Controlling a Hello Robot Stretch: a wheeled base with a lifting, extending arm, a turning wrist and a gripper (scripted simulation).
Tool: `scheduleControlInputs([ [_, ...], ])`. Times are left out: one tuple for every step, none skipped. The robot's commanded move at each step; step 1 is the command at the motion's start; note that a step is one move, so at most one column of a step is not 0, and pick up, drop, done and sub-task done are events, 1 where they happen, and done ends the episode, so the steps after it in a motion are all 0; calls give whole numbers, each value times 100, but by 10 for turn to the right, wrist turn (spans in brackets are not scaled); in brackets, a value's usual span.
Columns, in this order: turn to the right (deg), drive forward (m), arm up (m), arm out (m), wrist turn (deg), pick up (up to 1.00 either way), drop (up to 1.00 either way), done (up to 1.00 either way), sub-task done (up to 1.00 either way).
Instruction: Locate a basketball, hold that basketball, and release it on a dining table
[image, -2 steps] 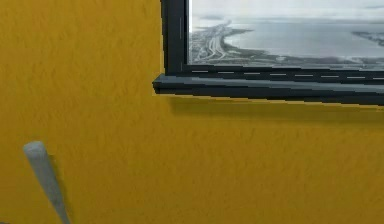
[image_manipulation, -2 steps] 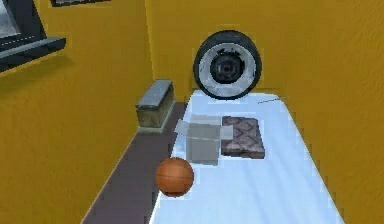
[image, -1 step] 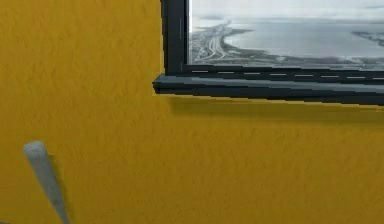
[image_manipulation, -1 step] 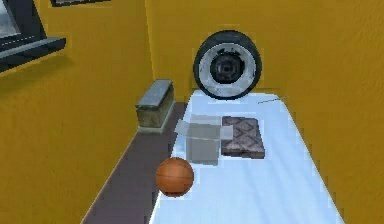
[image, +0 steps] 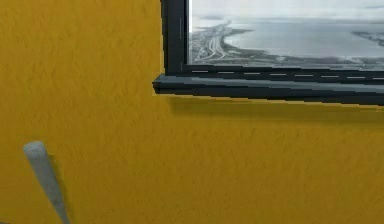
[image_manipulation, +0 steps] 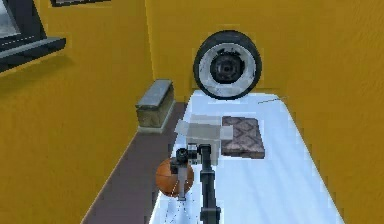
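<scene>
Round orange basketball (image_manipulation: 172, 181) on the pale-sheeted bed (image_manipulation: 290, 175)
It lies near the edge, at the dark two-finger gripper (image_manipulation: 183, 160) (holding anything? cannot tell); probably light, firm, roll-prone, best gripped across its middle.

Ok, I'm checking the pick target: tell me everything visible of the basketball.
The basketball is a round orange ball with faint lines across it, rubbery-looking and whole. It shows low in the arm side view, at the left edge of the white bed-like surface. The hand is at its upper right; whether they touch, or the ball is held, cannot be told.
</scene>
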Motion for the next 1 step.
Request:
scheduleControlInputs([
  [0, 0, 0, 0, 450, 0, 0, 0, 0],
])
